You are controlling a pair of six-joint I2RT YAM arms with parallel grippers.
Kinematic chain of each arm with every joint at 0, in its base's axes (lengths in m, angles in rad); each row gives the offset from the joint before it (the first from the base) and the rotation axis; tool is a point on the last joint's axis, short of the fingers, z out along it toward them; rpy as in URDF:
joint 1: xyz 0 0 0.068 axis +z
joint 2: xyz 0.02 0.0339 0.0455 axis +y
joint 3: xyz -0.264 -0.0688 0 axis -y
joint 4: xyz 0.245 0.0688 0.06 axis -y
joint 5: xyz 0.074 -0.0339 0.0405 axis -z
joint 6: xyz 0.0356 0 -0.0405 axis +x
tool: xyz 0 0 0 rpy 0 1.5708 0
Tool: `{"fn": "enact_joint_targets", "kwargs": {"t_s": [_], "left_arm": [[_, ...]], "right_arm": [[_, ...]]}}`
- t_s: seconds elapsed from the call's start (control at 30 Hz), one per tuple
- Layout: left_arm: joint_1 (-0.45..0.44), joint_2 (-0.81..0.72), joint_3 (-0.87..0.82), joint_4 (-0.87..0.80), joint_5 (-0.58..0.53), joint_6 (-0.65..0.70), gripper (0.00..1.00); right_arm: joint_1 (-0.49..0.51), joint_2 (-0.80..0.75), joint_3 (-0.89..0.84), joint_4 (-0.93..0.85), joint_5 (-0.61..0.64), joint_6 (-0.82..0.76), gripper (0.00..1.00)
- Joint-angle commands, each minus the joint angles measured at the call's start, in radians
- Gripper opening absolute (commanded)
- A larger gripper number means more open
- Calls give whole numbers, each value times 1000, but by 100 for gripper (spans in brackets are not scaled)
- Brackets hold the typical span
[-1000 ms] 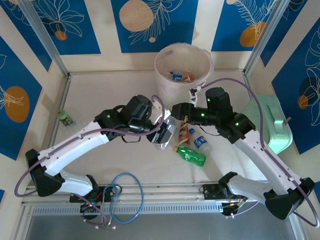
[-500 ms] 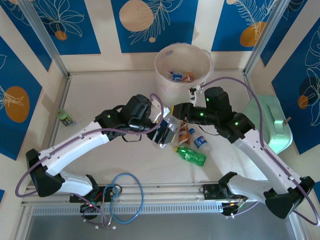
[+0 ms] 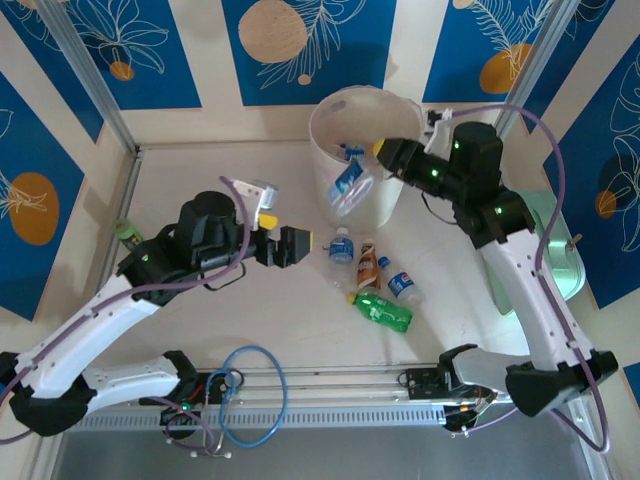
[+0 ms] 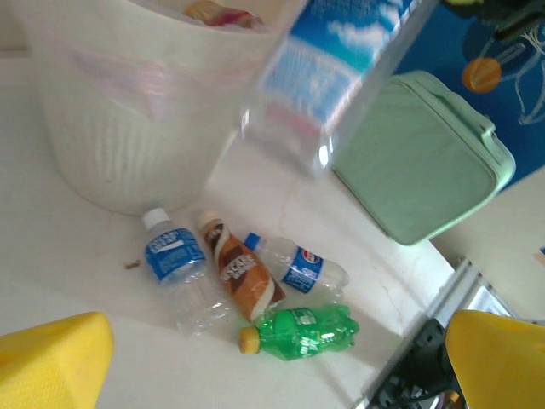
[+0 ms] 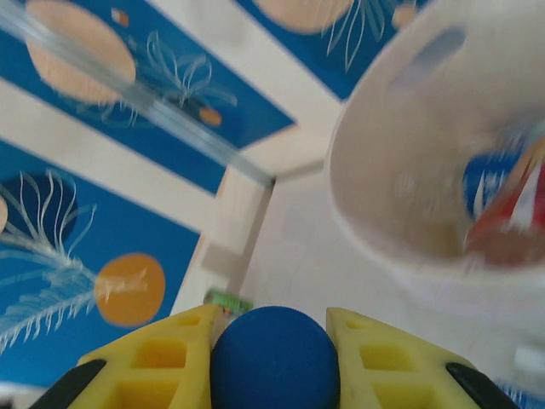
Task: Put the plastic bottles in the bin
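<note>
We hold a blue-labelled bottle [image 3: 347, 186] by its cap, right gripper [image 3: 384, 152] clamped, at the bin [image 3: 316, 135] near rim; left gripper [image 3: 298, 246] gapes above the tabletop's middle; four bottles [image 3: 367, 266] lie beside it.

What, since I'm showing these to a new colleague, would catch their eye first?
The right gripper, shut on the blue cap of a clear blue-labelled bottle, dangles it tilted at the near rim of the bin. In front of the bin, four bottles lie clustered mid-table, and the left gripper hangs open beside them.
</note>
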Motion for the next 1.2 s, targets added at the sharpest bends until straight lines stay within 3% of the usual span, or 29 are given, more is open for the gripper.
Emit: {"fn": "enact_joint_targets", "kwargs": {"t_s": [0.0,0.3,0.4,0.5,0.57,0.73,1.03,1.17], "left_arm": [[24,3,-28,-28,-77,-33,100],[50,-4,-103,-43,-102,-47,100],[71,0,-119,-44,-99,-55,99],[92,25,-115,-91,-150,-72,100],[116,55,-104,-141,-182,-96,100],[149,62,-114,-139,-123,-141,100],[155,44,-88,-241,-137,-158,100],[155,17,-89,-239,-126,-181,98]], "right_arm": [[-54,81,53,142,11,24,19],[-142,378,366,171,-16,90,20],[-147,465,480,107,-3,70,28],[-146,538,578,26,-8,33,48],[-143,575,638,-29,-2,5,53],[-140,623,748,-127,16,-33,58],[-19,438,720,-312,103,-201,59],[51,262,579,-391,168,-238,60]]}}
